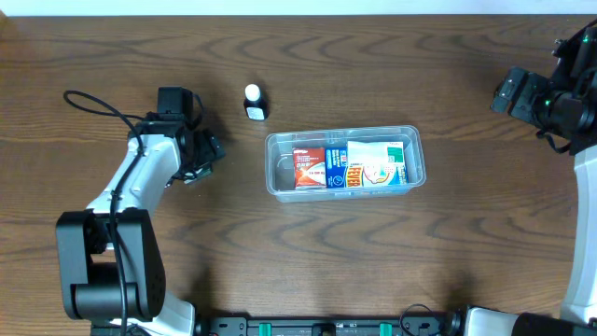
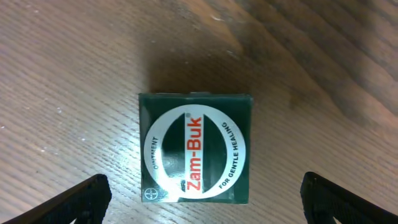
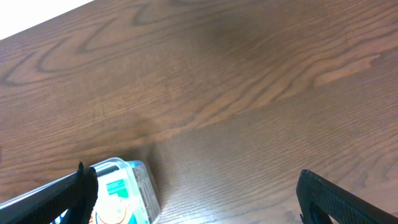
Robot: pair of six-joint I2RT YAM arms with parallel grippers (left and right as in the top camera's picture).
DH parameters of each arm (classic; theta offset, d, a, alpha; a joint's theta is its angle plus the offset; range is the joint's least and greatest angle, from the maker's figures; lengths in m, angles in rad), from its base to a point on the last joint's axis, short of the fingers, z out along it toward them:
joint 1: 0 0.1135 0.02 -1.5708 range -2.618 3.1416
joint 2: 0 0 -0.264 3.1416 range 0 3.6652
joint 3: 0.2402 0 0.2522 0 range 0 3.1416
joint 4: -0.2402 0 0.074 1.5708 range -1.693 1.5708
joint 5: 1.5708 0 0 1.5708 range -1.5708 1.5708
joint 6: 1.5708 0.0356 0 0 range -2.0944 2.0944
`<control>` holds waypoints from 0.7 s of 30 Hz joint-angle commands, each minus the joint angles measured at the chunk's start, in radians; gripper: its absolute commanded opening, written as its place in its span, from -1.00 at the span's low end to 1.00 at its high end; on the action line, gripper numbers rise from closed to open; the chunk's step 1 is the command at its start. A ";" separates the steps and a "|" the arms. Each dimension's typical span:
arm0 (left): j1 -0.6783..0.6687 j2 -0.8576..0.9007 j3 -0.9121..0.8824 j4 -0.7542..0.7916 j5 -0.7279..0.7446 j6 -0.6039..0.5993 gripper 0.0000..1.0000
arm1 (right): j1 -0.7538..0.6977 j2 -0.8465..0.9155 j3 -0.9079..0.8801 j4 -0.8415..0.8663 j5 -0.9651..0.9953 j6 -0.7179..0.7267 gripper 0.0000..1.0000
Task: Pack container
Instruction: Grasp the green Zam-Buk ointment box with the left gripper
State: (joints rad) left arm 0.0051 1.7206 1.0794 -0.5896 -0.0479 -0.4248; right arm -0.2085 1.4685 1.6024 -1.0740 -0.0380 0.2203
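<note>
The clear plastic container (image 1: 276,157) sits mid-table and holds several small boxes, red, blue and white-green. A dark green square Zam-Buk box (image 2: 196,149) lies flat on the wood straight below my left gripper (image 2: 202,208), whose black fingers (image 2: 74,202) stand wide open on either side of it without touching it. In the overhead view that gripper (image 1: 201,154) is left of the container and covers the box. My right gripper (image 3: 199,205) hangs open and empty at the far right (image 1: 511,93); a corner of the container (image 3: 134,180) shows by its left finger.
A small dark bottle with a white cap (image 1: 254,101) stands behind the container's left end. The left arm's cable (image 1: 98,105) loops over the table at the far left. The table's back edge runs along the top.
</note>
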 commanded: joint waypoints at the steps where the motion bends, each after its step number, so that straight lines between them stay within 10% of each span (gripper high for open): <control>1: 0.003 0.007 -0.002 0.005 0.014 0.025 0.96 | -0.007 0.003 0.004 0.000 -0.007 0.011 0.98; 21: 0.007 0.123 -0.002 0.035 0.011 0.025 0.97 | -0.007 0.003 0.004 0.000 -0.007 0.011 0.99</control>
State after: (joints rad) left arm 0.0059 1.8404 1.0798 -0.5568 -0.0322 -0.4137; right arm -0.2085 1.4685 1.6024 -1.0744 -0.0380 0.2203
